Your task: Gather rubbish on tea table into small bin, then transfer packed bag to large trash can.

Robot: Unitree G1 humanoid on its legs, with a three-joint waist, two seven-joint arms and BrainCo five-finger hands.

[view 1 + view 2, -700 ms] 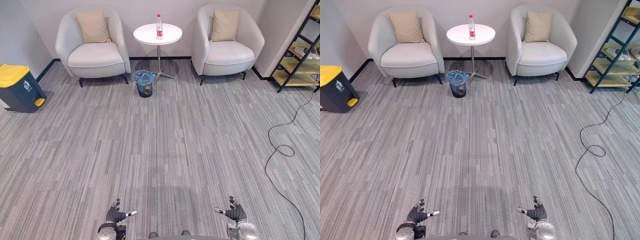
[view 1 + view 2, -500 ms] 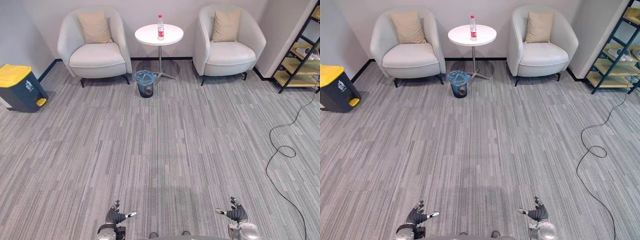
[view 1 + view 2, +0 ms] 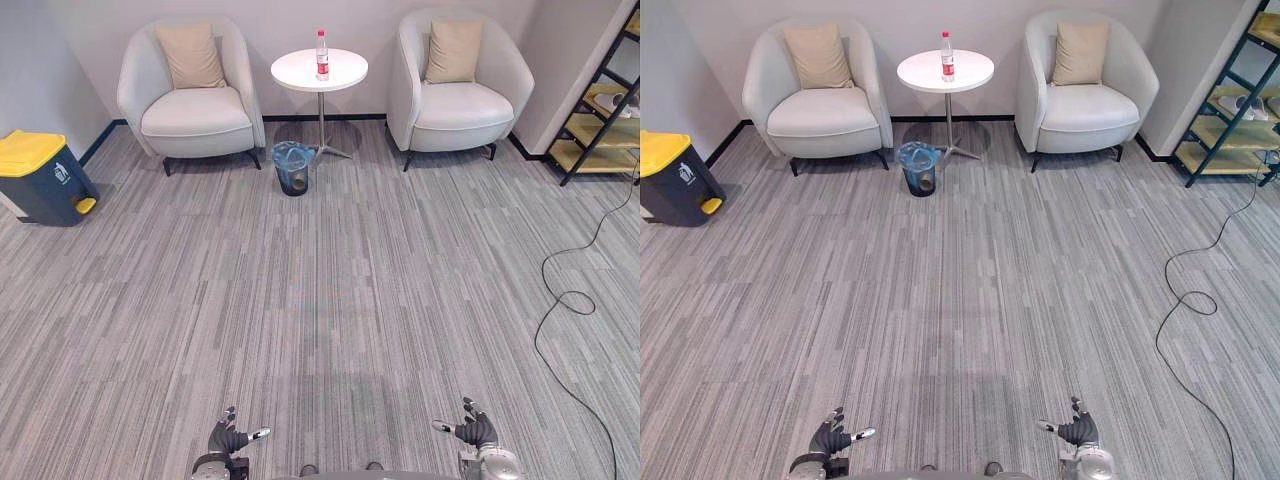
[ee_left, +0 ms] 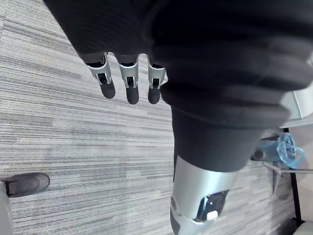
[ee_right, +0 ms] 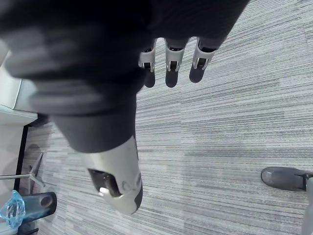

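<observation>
No writing can be read anywhere. The bottle (image 3: 321,60) on the table (image 3: 346,70) at 12 o'clock wears a red label (image 3: 321,48), its print too small to make out. The bin (image 3: 35,185) at 10 o'clock bears a white sign (image 3: 62,172) on its side, likewise illegible.

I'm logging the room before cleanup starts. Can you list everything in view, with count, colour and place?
Tea table: one, white, round, by the far wall between the armchairs.
Bottle: one, clear with red label, upright on the table.
Small bin: one, dark with blue bag, on the floor by the table's foot.
Large trash can: one, dark blue with yellow lid, by the left wall.
Armchairs: two, off-white, flanking the table.
Cushions: two, beige, one per armchair.
Shelf unit: one, black frame, wooden shelves, far right.
Carpet: grey, striped.
Left hand: open, low.
Right hand: open, low.
</observation>
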